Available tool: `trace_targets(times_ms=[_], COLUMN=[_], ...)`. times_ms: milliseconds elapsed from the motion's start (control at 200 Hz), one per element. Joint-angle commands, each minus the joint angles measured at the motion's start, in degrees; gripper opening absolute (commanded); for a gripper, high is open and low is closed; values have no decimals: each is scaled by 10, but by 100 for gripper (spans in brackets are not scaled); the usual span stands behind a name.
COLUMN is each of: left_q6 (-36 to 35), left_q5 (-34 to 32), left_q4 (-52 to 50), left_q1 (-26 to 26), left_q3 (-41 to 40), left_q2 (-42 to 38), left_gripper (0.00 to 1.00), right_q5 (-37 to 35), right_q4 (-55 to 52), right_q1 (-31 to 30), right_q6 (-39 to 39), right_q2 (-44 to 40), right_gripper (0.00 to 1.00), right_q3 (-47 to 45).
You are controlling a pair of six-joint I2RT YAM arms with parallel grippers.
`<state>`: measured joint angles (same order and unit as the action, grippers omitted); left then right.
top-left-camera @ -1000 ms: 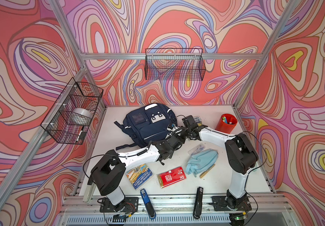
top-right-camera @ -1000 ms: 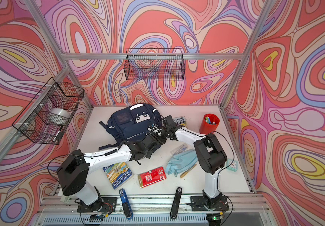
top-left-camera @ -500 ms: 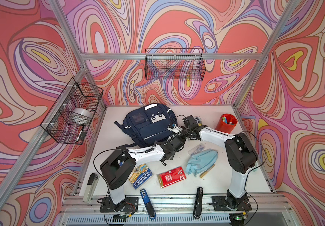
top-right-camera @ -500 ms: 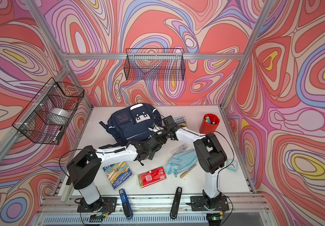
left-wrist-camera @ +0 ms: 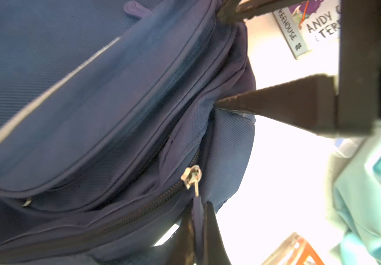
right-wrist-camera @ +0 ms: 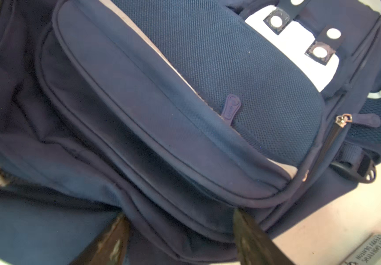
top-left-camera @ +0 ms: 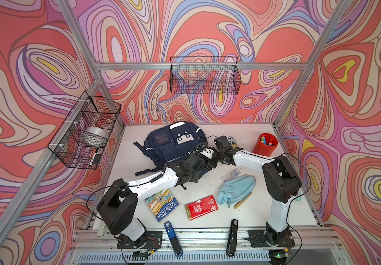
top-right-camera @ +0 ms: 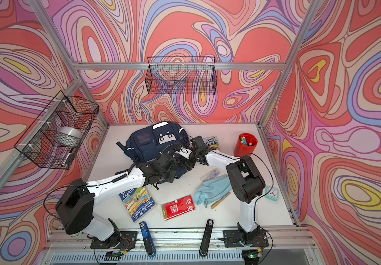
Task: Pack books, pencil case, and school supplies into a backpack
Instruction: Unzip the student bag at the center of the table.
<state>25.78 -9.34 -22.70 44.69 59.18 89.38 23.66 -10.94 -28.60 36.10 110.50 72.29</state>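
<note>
Firmly the left gripper [left-wrist-camera: 198, 207] clenches the zipper pull [left-wrist-camera: 195, 186] on the backpack [left-wrist-camera: 93, 114]; right gripper [right-wrist-camera: 178, 213], spread, straddles its side.

Blue stapler [top-left-camera: 173, 238], black stapler [top-left-camera: 232, 237], red cup [top-left-camera: 262, 150]

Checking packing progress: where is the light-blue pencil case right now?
In both top views the pencil case lies on the table on the robot's right side, outside the backpack, between the clear plastic packet and the tan pen.

Most of the grey-purple book [top-left-camera: 232, 140] hidden behind the right arm [top-left-camera: 247, 159], blue book [top-left-camera: 163, 205] with a corner under the left arm [top-left-camera: 152, 183], backpack [top-left-camera: 162, 149] near side covered by both arms, red packet [top-left-camera: 201, 207] print too small to read
</note>
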Motion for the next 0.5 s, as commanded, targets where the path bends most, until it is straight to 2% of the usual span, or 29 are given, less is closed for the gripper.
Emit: trace_targets(times_ms=[0,65,115,150,351,496], left_q6=[13,21,22,23,23,30], left_q5=[41,30,31,24,18,4], left_q4=[36,48,60,65,85,87], left_q1=[-1,-2,-5,-6,-9,-12], left_q3=[-16,-30,-41,-45,-42,-33], left_q2=[3,3,1,0,15,31], left_gripper=[3,12,22,25,23,9], right_q5=[-18,-27,-28,-30,-32,-31], right_q4=[37,54,53,45,22,25], right_q1=[-6,-9,-10,-11,-11,-11], right_q6=[29,46,51,50,37,37], right_q2=[18,18,21,23,28,20], right_gripper=[78,78,78,78,76,76], right_q3=[-22,-34,-35,-31,-19,-27])
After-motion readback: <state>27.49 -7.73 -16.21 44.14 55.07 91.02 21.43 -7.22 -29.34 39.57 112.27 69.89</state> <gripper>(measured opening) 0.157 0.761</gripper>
